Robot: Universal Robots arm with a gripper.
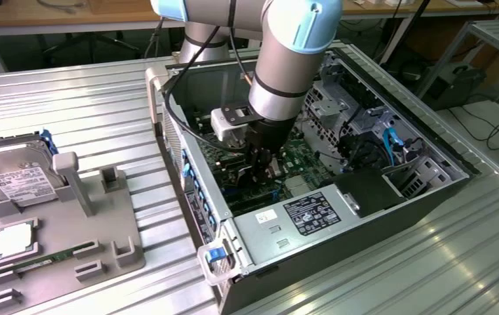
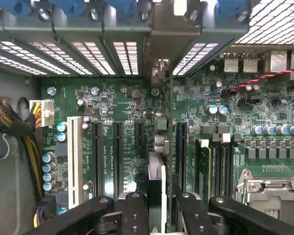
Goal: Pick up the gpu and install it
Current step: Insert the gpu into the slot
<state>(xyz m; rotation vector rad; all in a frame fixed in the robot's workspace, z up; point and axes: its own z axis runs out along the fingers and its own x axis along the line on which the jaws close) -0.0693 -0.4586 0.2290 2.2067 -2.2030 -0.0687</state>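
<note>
Tool (image 2: 159,205) is closed narrowly on the gpu (image 2: 157,171), held edge-on over the motherboard (image 2: 122,107) slots inside the computer case (image 1: 258,230). Judged stiff, light and fragile; gripping its top edge suits it.

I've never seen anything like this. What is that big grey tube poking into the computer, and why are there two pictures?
The grey tube is a robot arm. At its tip sits a pincer, reaching down into an open computer case that lies on its side on a ribbed metal table. One picture comes from a camera standing off the arm. The other comes from a camera on the arm's wrist, looking straight down past the pincer at the green motherboard. Between its black fingers stands the gpu, seen edge-on, held over the long slots. On the exterior view's left, a grey parts tray holds a hard drive and a green memory stick.
</note>
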